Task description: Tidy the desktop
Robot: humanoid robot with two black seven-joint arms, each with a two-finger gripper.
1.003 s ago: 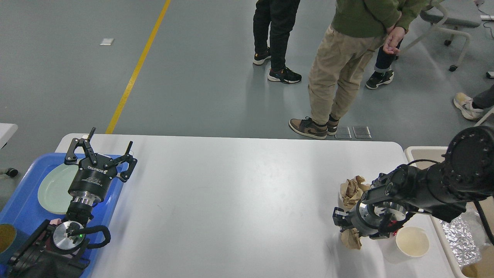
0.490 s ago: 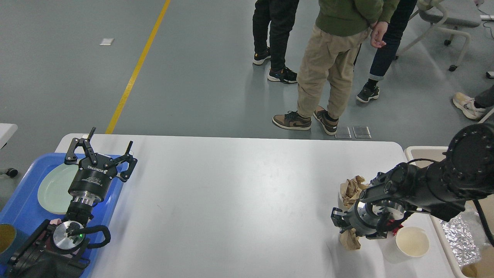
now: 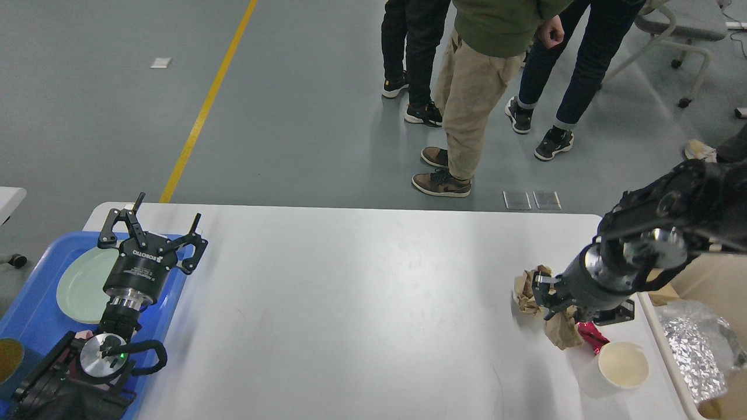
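Head view, looking down on the desktop [image 3: 350, 303], a wide white tabletop filling the lower half of the frame. At its right end the right gripper [image 3: 559, 312] hangs nearly straight down over a litter of rubbish, its fingers closed on a crumpled brown paper wad [image 3: 561, 331] that dangles below them, seemingly lifted just clear of the surface. A second brown paper wad [image 3: 527, 287] lies on the table just beside it, a scrap of red wrapper [image 3: 590, 336] sits close under the arm, and a white paper cup [image 3: 623, 364] stands near the front right corner. Beyond the table's right edge is a beige bin [image 3: 709, 280] holding crinkled foil [image 3: 694, 344]. The step in hand looks like carrying the held paper to that bin: it would be best lifted high enough to pass over the bin's rim, with a firm pinch because crumpled paper can slip, and swung so it does not brush the cup, which looks light and easy to tip. At the left end the left gripper [image 3: 153, 227] is spread wide open and holds nothing, raised above a blue tray [image 3: 35, 315] that carries a pale green plate [image 3: 81, 286]. Several people's legs stand on the grey floor behind the table, well apart from both arms
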